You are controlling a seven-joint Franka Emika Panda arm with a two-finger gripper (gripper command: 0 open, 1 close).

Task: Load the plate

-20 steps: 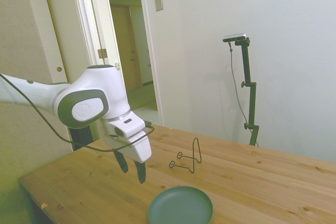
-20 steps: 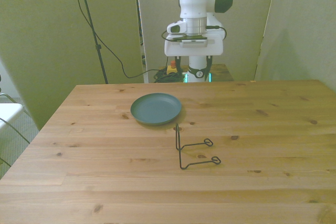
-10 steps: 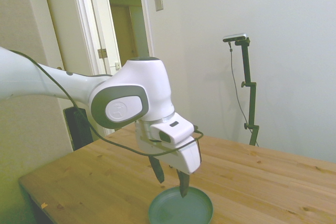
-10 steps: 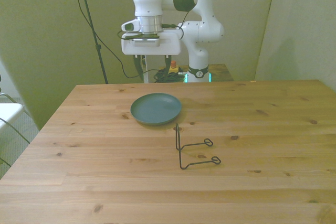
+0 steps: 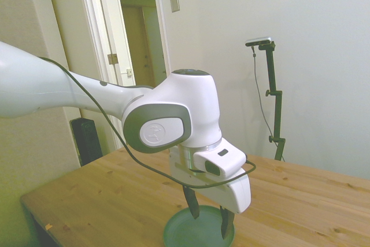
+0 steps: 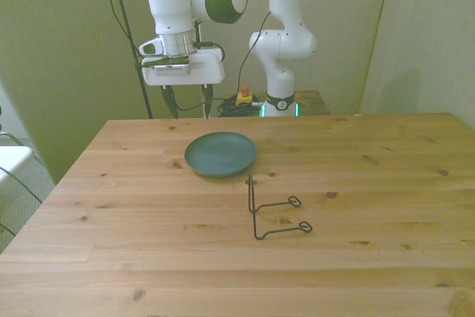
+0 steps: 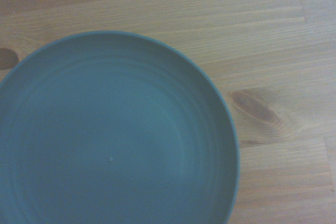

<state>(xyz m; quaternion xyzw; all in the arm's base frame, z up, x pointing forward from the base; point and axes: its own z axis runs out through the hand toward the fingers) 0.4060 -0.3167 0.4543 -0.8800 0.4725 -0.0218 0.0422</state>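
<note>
Flat on the table point(image 6: 356, 183), the stiff, slick-looking plate point(image 6: 220, 154) probably needs a rim pinch; claw point(image 6: 188, 99) gapes wide, empty.

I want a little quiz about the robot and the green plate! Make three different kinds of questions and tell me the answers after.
1. True or false: the plate is standing in the wire stand.
2. The gripper is: A) open, B) shut on the plate, C) out of sight.
3. Fill in: the plate lies flat on the wooden ____.

Key: 1. False, it lies on the table, apart from the stand. 2. A. 3. table.
</note>
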